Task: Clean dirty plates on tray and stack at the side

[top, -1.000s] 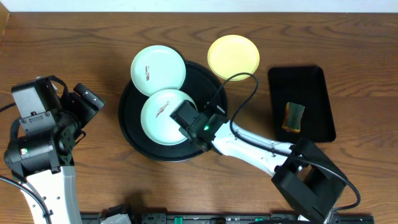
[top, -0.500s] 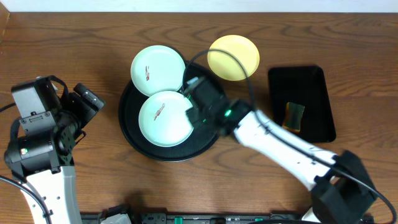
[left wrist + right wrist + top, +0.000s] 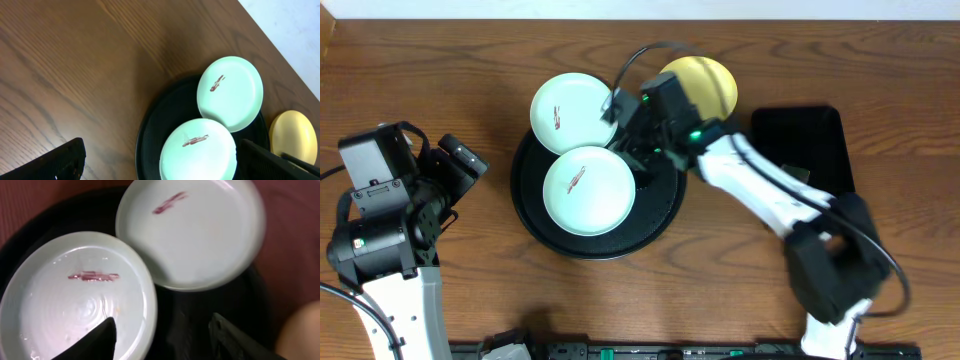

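The round black tray (image 3: 660,205) holds a mint plate (image 3: 588,190) with a reddish smear. Another smeared mint plate (image 3: 574,113) rests on the tray's back-left rim. The yellow plate (image 3: 705,80) lies on the table behind the tray, partly hidden by my right arm. My right gripper (image 3: 632,150) hovers over the tray, open. In the right wrist view one finger (image 3: 102,337) is above the near plate (image 3: 75,295) and the other is above bare tray (image 3: 200,315). My left gripper (image 3: 460,160) stays open, left of the tray, holding nothing.
A smaller rectangular black tray (image 3: 820,140) sits at the right, partly crossed by my right arm. The left wrist view shows both mint plates (image 3: 230,92) (image 3: 197,150) and the yellow one (image 3: 292,135) over wood table.
My right arm swung from the tray's front to its back right. Its gripper left the near plate's right edge and its jaws spread wider. That plate slid slightly left. The left arm is still.
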Robot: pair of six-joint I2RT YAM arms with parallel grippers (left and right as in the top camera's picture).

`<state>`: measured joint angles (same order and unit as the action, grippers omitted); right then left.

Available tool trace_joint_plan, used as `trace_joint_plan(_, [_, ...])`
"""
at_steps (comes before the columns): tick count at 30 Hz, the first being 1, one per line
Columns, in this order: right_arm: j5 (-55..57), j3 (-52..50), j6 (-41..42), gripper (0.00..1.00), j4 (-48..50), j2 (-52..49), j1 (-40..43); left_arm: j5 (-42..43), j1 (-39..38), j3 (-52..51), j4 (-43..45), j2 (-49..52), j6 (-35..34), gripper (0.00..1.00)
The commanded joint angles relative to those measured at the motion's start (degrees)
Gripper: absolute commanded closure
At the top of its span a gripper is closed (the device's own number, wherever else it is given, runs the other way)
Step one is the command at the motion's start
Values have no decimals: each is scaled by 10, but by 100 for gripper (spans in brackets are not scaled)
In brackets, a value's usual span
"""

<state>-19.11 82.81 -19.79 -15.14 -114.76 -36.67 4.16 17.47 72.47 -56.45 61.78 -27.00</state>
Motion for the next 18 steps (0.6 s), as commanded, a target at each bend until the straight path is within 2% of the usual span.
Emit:
trace_joint_plan(1, [-23,3,-26,46,28,-40,-21,-1,1,9,-1,0,-1,3])
trace_joint_plan(3, [-23,3,-26,50,47,-56,-27,-1,1,9,-1,0,-1,3])
trace_joint_plan(7, [-16,3,-26,52,76,-80,-39,-1,1,9,-1,0,-1,3])
trace_joint_plan(15, [41,2,-26,45,133,-111,-44,-1,1,9,-1,0,-1,3])
trace_joint_plan(18, [41,3,-26,47,165,-112,-44,-1,1,9,-1,0,-1,3])
